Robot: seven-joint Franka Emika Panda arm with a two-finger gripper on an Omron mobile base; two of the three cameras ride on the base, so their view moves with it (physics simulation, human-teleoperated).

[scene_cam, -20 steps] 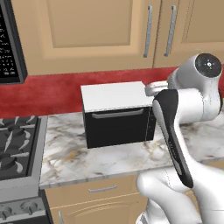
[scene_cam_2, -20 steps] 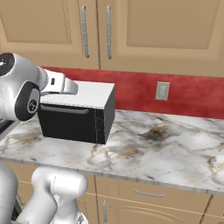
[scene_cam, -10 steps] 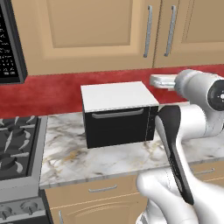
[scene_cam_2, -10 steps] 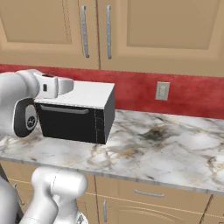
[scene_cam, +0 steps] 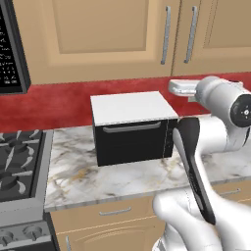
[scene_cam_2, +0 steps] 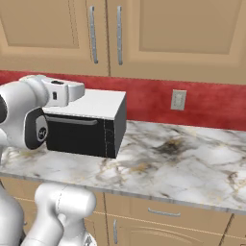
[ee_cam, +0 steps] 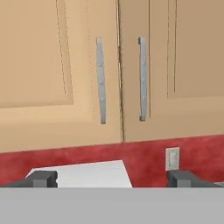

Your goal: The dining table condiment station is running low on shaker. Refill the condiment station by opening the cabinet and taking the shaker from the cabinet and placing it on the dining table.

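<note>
Fingers (ee_cam: 43, 178) apart, wide, nothing between them; both dark tips show at the bottom of the hand view, one to each side. Hand sits above the white top of the black oven (scene_cam: 132, 128), well below and short of the wall cabinets, aimed up at them.

Step in hand: approach to the cabinet (ee_cam: 57, 65), judged the very start of the task. Door is shut. Its long silver bar handle (ee_cam: 101, 82) stands vertical just beside the centre seam; the narrower door's handle (ee_cam: 142, 78) stands just past the seam, easy to confuse.

Shaker: not seen; judged to be behind the shut door, cannot confirm.

Next move, as I read it: raise and advance the hand until the wide door's handle lies between the tips, with the tips set across the bar, close on it, then pull outward along the door's swing. Risk: catching the neighbouring handle, since the two are near each other.

Marble surface (scene_cam_2: 182, 158) lies bare to the right of the oven.
</note>
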